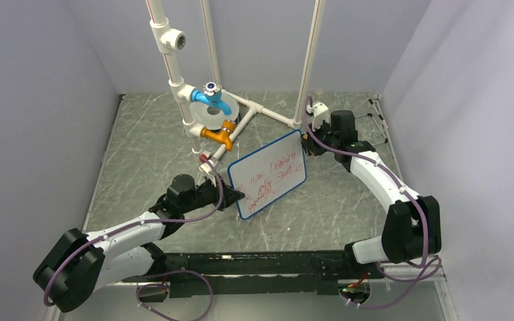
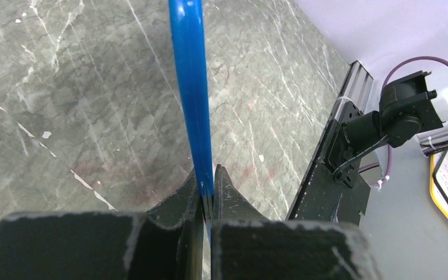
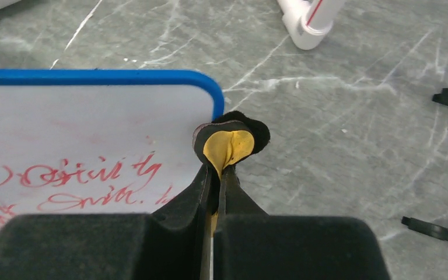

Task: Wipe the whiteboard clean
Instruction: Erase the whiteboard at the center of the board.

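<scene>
- The whiteboard (image 1: 268, 174) sits over the middle of the counter (image 1: 140, 154), between the two arms, with its face turned up towards the top camera. I cannot tell whether any part of it rests on the counter.
- Red handwriting (image 3: 87, 175) covers much of the face and is partly smeared.
- Left arm (image 1: 127, 234): its jaws are clamped tight on the board's blue rim (image 2: 189, 87) at the near-left edge. The wrist view shows the rim edge-on, rising straight out from between them.
- Right arm (image 1: 381, 174): its jaws are pinched closed on a small eraser pad (image 3: 231, 140), yellow inside with dark felt outside.
- The pad sits just beside the board's far-right rounded corner, at the rim. I cannot tell whether it touches.
- A white pipe frame (image 1: 174, 73) stands at the far middle of the counter, directly behind the board. It carries a blue tap (image 1: 212, 97), an orange fitting (image 1: 218, 136) and a grey disc (image 1: 207, 117).
- One low pipe of the frame runs close to the board's far-left corner, and a pipe foot (image 3: 312, 23) stands beyond the right jaws.
- Thin black rods (image 1: 377, 124) lie near the far-right edge of the counter, apart from the board.
</scene>
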You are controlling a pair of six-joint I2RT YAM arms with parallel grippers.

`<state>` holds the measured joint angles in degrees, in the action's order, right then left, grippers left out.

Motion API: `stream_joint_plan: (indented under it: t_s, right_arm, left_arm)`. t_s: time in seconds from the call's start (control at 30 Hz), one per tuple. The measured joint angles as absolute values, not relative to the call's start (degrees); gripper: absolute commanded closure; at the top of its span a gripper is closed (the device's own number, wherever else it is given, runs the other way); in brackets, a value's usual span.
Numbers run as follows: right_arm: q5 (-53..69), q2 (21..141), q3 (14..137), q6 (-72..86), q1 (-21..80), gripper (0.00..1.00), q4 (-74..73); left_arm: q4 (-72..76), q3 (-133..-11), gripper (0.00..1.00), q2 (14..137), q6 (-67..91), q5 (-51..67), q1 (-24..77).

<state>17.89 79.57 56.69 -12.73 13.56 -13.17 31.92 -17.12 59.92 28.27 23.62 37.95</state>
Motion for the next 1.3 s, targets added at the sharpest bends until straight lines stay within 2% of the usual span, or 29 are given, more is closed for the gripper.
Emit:
stream_joint_plan:
  t_s: [0.1, 0.4, 0.77, 0.9, 1.1, 1.3]
  right_arm:
    - [17.32, 79.5, 56.62, -12.82, 12.84, 1.0, -12.73]
    - [26.55, 79.48, 56.55, -14.2, 17.08, 1.0, -13.82]
    - [33.58, 79.48, 56.55, -15.92, 17.17, 1.0, -15.77]
    - [31.07, 79.48, 56.55, -14.83, 17.65, 1.0, -15.7]
    - [23.49, 79.48, 56.05, -12.38, 12.88, 1.0, -13.02]
    - [28.29, 79.48, 55.83, -14.63, 14.66, 1.0, -13.69]
  left_arm:
    - [32.08, -17.12, 1.0, 60.18, 28.23, 24.21, 37.95]
    - [32.23, -17.12, 1.0, 60.18, 29.04, 23.79, 37.93]
    - [32.05, -17.12, 1.0, 60.16, 28.97, 23.64, 37.93]
    - [31.88, -17.12, 1.0, 60.1, 29.26, 23.49, 37.93]
    - [31.64, -17.12, 1.0, 59.81, 28.6, 23.55, 37.95]
    - [31.68, -17.12, 1.0, 59.81, 28.64, 24.1, 37.95]
